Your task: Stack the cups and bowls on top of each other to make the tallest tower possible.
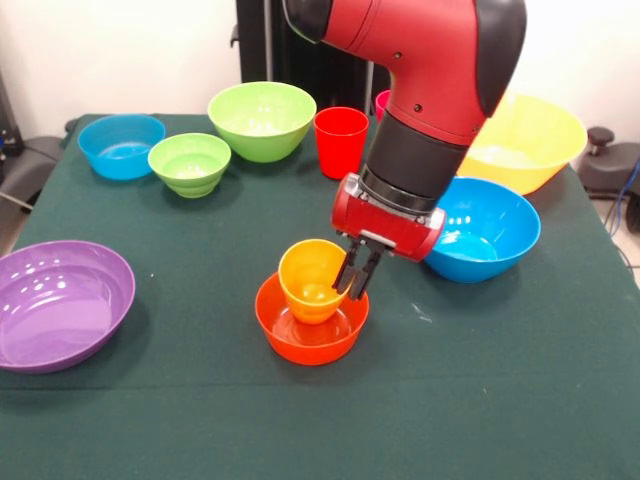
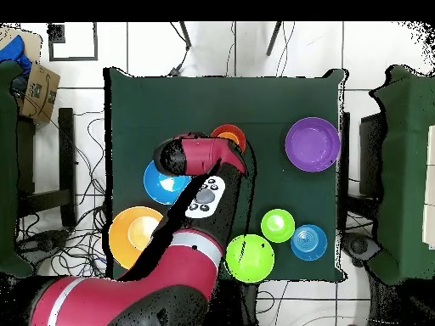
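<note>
A yellow-orange cup [image 1: 308,280] sits tilted inside the small orange bowl [image 1: 310,338] near the table's middle. My gripper [image 1: 355,285] comes down at the cup's right rim, its two black fingers close together and pinching the cup's wall. In the overhead view the arm hides the gripper, and only part of the orange bowl [image 2: 228,134] shows. A red cup [image 1: 340,140] stands upright at the back, with a sliver of the pink cup [image 1: 382,100] behind the arm. A small green bowl [image 1: 189,163] stands at the back left.
A large green bowl [image 1: 262,118] and a small blue bowl [image 1: 121,145] stand at the back left. A large blue bowl [image 1: 490,232] and a yellow bowl [image 1: 530,145] are on the right. A purple bowl [image 1: 60,305] sits at the left edge.
</note>
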`<state>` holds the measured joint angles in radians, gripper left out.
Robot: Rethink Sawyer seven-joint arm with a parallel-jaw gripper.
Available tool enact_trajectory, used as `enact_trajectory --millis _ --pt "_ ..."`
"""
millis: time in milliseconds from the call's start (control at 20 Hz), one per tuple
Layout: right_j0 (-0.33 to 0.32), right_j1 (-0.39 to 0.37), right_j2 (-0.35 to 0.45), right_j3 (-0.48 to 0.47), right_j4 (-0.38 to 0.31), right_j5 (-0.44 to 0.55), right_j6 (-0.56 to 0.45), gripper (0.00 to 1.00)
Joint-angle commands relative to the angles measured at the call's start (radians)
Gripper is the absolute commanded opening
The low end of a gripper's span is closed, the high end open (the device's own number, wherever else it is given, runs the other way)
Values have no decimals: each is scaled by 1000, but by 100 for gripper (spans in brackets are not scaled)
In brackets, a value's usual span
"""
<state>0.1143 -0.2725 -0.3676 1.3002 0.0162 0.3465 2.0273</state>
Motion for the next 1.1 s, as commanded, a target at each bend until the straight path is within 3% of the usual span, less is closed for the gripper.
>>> enact_trajectory --millis 50,100,150,350,550,1100 --pt "13 -21 70 81 25 -66 186 0" --pt "16 -19 68 78 29 -63 186 0" --pt "18 -16 65 75 33 -60 186 100" --pt "40 2 25 35 26 -101 189 100" --pt "14 -31 74 57 32 -133 172 100" --pt "9 -43 79 38 37 -78 144 100"
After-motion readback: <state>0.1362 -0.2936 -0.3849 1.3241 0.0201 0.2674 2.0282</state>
